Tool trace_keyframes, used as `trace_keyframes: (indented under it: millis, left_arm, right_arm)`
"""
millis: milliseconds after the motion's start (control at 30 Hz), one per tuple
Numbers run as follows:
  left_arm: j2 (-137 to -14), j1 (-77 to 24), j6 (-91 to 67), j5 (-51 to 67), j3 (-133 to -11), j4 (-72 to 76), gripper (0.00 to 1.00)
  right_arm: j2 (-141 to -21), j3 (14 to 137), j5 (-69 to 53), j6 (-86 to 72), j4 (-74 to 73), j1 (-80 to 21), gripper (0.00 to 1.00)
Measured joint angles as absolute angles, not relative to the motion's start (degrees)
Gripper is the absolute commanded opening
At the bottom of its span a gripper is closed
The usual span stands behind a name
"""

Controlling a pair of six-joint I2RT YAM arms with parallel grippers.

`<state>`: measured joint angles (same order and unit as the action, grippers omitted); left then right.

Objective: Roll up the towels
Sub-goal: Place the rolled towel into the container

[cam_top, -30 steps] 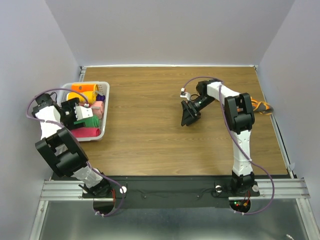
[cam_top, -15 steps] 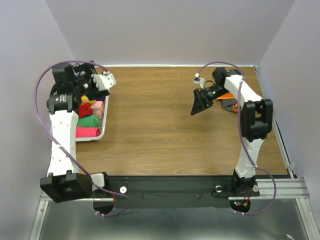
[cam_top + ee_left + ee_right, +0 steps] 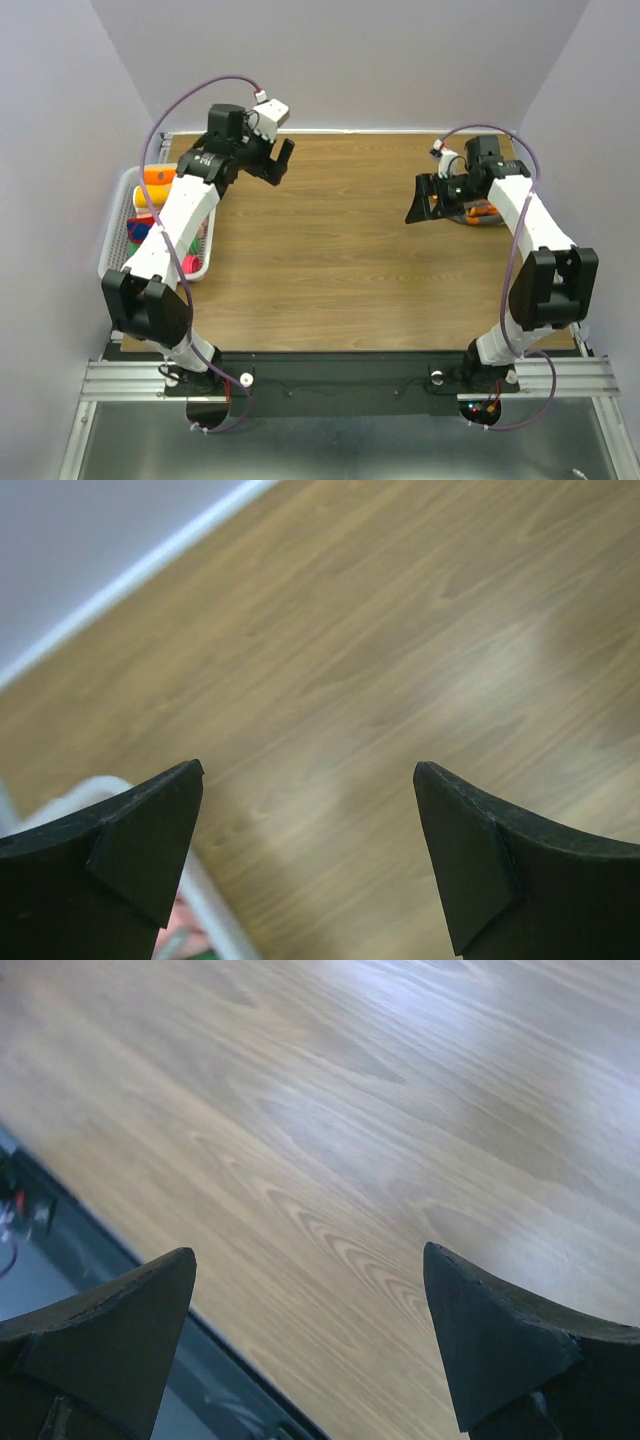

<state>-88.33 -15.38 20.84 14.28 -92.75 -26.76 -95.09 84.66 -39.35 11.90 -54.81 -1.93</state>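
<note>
wood table [image 3: 330, 260] carries the work. white basket [image 3: 112, 240] sits at its left edge, judged to be the store for finished rolls. left gripper [image 3: 282, 165] hangs over the far left of the table, jaws wide apart, holding nothing. right gripper [image 3: 420, 200] hangs likewise over the right side, judged free to take the next piece. rolled towels [image 3: 160, 175] lie in the basket, long axes left to right. one loose towel [image 3: 484, 213], orange and grey, lies bunched on the table, partly hidden by the right arm [image 3: 535, 220]. its axis cannot be told.

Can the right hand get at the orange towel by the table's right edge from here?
Probably yes: the open, empty right hand hangs just beside the towel, and nothing lies between them.
</note>
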Motion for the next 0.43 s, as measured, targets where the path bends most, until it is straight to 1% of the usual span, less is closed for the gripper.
trace_keyframes:
  millis: [133,300,433]
  left_arm:
    - [-88.8,-18.0,14.9,12.4,-86.3,-24.3,0.99]
    - [-86.7,-20.6,11.3,9.2,-72.6,-21.2,0.99]
    - [-84.4,-21.3,10.9,8.4,-66.2,-20.8,0.99]
  right_arm:
    - [-90.0,75.0,-33.2,6.3,-47.8,-1.9,1.0]
    - [-84.4,62.7,-28.9,2.5,-41.2,-1.9,1.0]
    - [-82.8,58.7,-27.9,1.3,-39.3,-1.9,1.0]
